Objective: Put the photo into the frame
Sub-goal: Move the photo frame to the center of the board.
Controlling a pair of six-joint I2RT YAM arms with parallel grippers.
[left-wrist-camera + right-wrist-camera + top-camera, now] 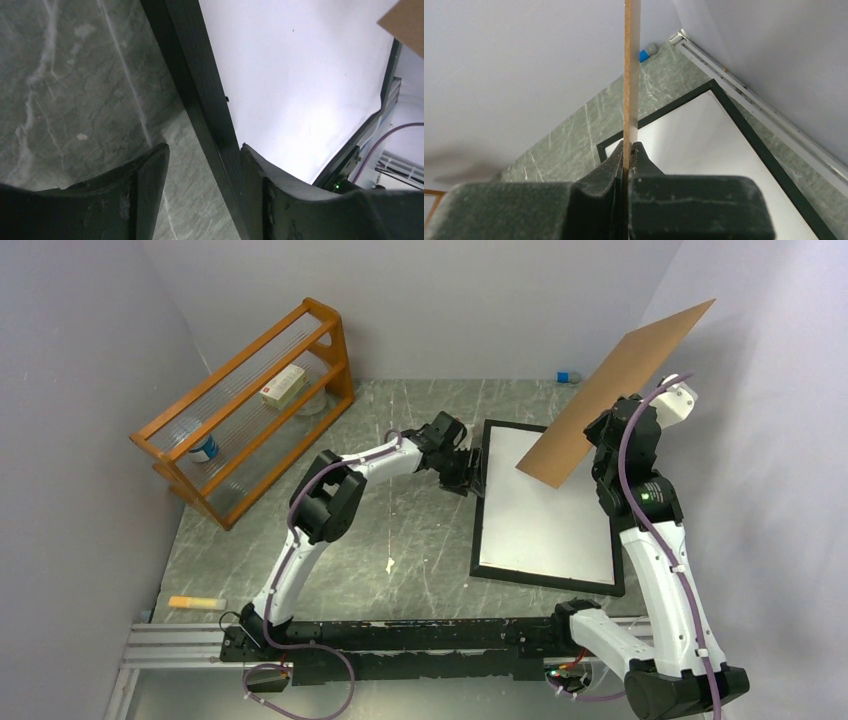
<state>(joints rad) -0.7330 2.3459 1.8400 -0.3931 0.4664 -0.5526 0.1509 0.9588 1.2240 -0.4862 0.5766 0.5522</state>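
Observation:
The black-bordered frame (476, 530) lies flat on the green table, right of centre. A plain white sheet (545, 525) fills it; it looks like the photo's white back, and no printed side shows. My left gripper (472, 472) is low at the frame's left border. In the left wrist view the gripper (204, 147) is open. It straddles the black border (195, 75), one finger over the table and the other against the border beside the white sheet (300, 75). My right gripper (600, 445) is shut on a brown backing board (620, 390), held tilted above the frame's far right. The board (627, 60) stands edge-on between the gripper's (628, 145) jaws.
An orange wooden rack (250, 405) with a white box and a blue-labelled jar stands at the back left. A small blue item (568, 377) lies by the back wall. An orange stick (195, 602) and a white scrap (390, 565) are on the near table. Walls close in on both sides.

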